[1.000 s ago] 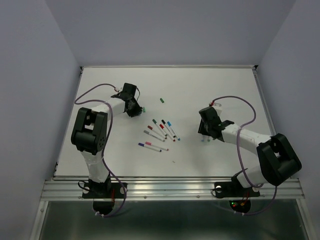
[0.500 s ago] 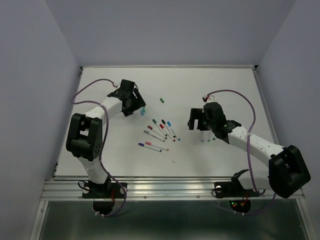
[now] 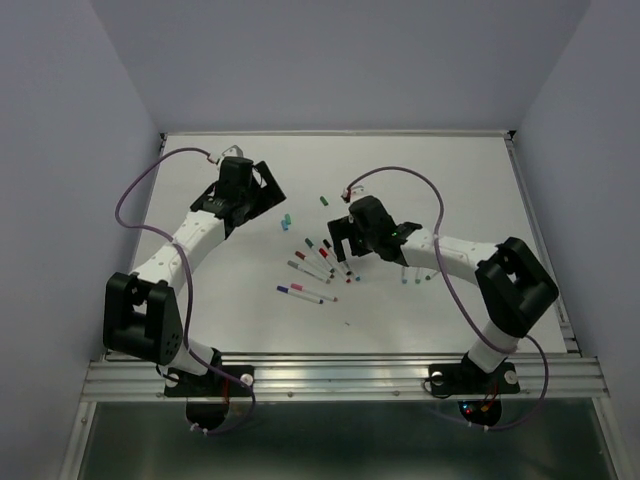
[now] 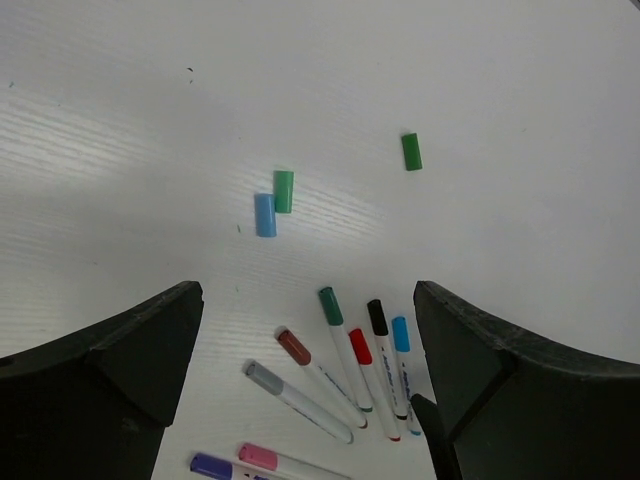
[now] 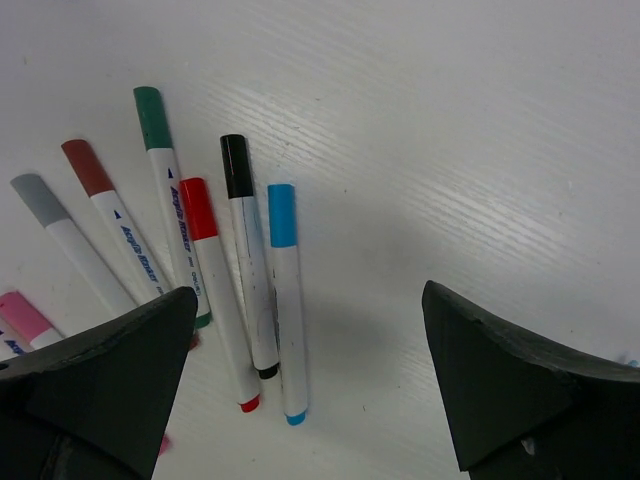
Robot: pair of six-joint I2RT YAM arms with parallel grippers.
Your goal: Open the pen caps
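Grippers, top view: my right gripper (image 3: 340, 236) hangs over the pens (image 3: 325, 258), likely to pick one; left gripper (image 3: 262, 190) sits beside loose caps (image 3: 287, 220). Left wrist: jaws spread, empty, loose caps (image 4: 274, 202) ahead. Right wrist: jaws spread, empty, straddling capped pens (image 5: 250, 290); blue cap (image 5: 281, 214) nearest centre.

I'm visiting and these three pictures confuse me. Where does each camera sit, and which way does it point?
Top external: fixed above and behind the arms, looking down on the table; both arms show whole, left gripper and right gripper over it.
Left wrist: on the left arm, looking down at loose caps; its fingers frame the bottom.
Right wrist: on the right arm, close over the pens; its fingers fill the bottom corners.
Shared: both wrist views catch the black-capped pen.
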